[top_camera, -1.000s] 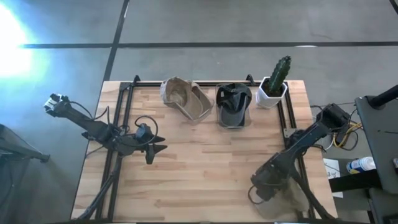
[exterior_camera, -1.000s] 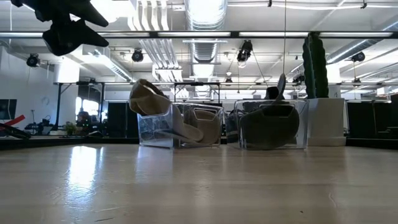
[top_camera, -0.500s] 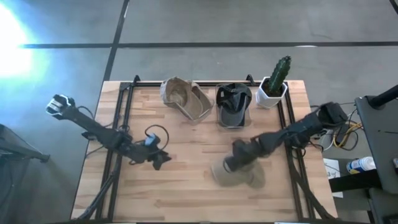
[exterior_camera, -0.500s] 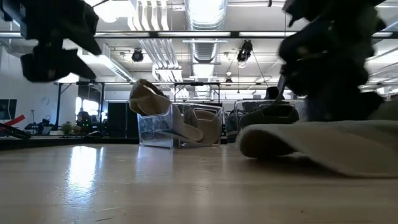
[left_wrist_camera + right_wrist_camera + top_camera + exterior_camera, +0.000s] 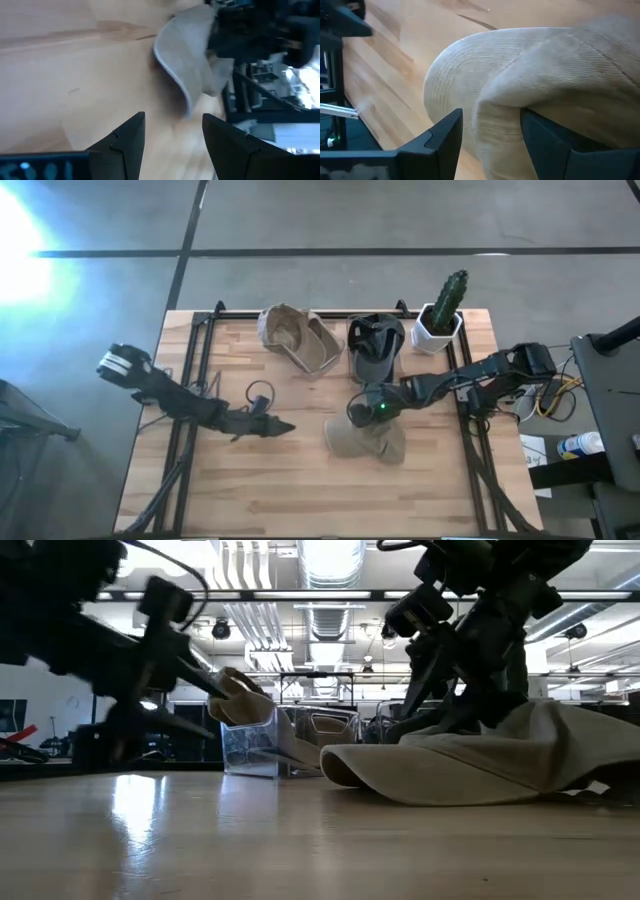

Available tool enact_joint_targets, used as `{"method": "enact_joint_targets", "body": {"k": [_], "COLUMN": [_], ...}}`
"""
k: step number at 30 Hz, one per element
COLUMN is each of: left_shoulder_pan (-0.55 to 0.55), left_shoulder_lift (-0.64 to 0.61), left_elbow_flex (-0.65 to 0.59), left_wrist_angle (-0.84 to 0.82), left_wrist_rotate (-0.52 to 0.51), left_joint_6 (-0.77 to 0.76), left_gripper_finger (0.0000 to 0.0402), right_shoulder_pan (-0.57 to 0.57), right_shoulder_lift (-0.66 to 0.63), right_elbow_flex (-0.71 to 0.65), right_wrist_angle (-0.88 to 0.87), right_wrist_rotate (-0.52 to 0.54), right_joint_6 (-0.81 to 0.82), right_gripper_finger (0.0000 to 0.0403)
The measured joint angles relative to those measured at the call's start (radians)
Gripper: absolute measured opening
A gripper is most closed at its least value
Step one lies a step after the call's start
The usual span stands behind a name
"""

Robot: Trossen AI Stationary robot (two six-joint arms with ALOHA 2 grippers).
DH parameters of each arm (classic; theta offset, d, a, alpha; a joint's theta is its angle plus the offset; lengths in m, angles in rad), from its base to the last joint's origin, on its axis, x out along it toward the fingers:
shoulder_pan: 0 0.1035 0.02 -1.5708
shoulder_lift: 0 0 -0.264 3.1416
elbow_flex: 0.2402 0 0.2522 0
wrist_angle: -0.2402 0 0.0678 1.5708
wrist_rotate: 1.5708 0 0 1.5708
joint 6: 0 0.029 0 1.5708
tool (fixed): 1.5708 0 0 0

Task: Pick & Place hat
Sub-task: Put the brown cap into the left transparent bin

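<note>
A beige cap (image 5: 365, 444) lies on the wooden table near its middle, brim (image 5: 352, 766) toward the table's left; it also shows in the left wrist view (image 5: 187, 65). My right gripper (image 5: 368, 411) is over the cap's far side, shut on its crown, and appears in the low view (image 5: 455, 705) and its own wrist view (image 5: 491, 114). My left gripper (image 5: 283, 427) is open, low over the table just left of the cap and pointing at it (image 5: 172, 117), touching nothing. My right gripper pinches a bunched fold of the cap's crown (image 5: 506, 117) between its two fingers, near the crown's far side. The fingers slant down from the table's right. The cap rests on the table, with its brim (image 5: 462, 65) flat ahead of the fingers.
Two clear bins stand at the far edge, one with a tan hat (image 5: 292, 337), one with a dark hat (image 5: 375, 348). A cactus in a white pot (image 5: 441, 315) stands at the far right corner. Black frame rails (image 5: 190, 360) run along both table sides.
My right gripper swept from the near right corner toward the table's middle and far side, bringing the cap along; the cap now lies on the wood near the middle. My left gripper moved right toward the cap and came down lower over the table.
</note>
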Motion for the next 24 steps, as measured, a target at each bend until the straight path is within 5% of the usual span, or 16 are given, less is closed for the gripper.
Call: {"method": "enact_joint_targets", "body": {"k": [9,16,24], "left_shoulder_pan": [0.081,0.129,0.167], "left_shoulder_lift": [0.284,0.436,0.469], "left_elbow_flex": [0.241,0.368,0.444], "left_wrist_angle": [-0.007,-0.007,-0.015], "left_wrist_rotate": [0.210,0.227,0.227], "left_joint_6": [0.071,0.067,0.140], "left_gripper_finger": [0.0190,0.0190,0.0190], "right_shoulder_pan": [-0.002,-0.001,-0.001], "right_shoulder_lift": [0.000,0.000,0.000], "right_elbow_flex": [-0.001,-0.002,-0.002], "right_wrist_angle": [-0.012,-0.017,-0.017], "right_wrist_rotate": [0.027,0.028,0.028], "right_joint_6": [-0.008,-0.008,-0.009], "right_gripper_finger": [0.0194,0.0194,0.0194]}}
